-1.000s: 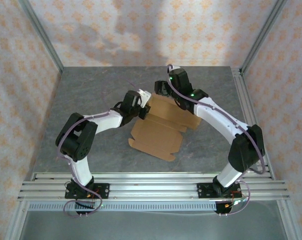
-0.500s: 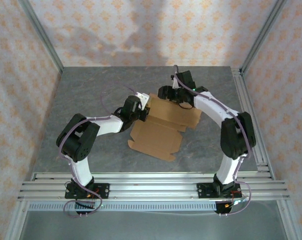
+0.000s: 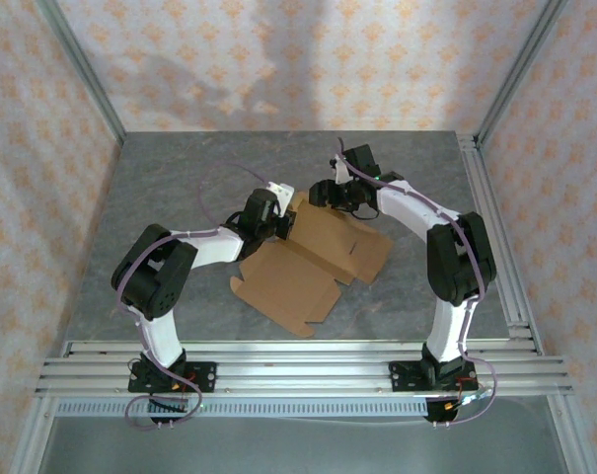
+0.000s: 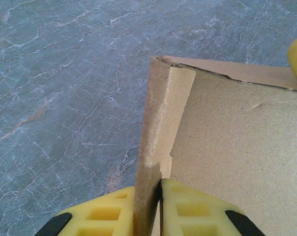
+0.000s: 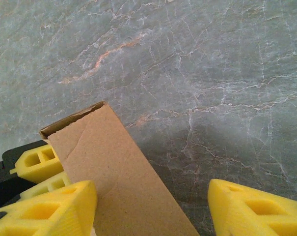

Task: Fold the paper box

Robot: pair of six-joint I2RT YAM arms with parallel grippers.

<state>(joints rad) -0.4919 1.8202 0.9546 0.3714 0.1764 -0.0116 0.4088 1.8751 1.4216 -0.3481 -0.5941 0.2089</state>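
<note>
Paper box (image 3: 303,272), plain tan cardboard, lay mid-table on the grey marbled table (image 3: 180,188), its far-left flap raised | left gripper (image 4: 148,192) clenched on that upright flap | right gripper (image 5: 150,196) at the box's far edge, jaws spread, one finger (image 5: 50,206) touching a cardboard flap

Tan-brown paper box (image 3: 298,281) on grey, white-veined marble tabletop (image 3: 180,188); yellow jaws; pale walls (image 3: 278,59) patterned with orange diamond motifs.

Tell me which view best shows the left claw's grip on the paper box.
Left wrist: the left claw pinches an upright wall of the paper box, close up. Top external shows the grip small and partly hidden; right wrist shows a box flap's edge.
</note>
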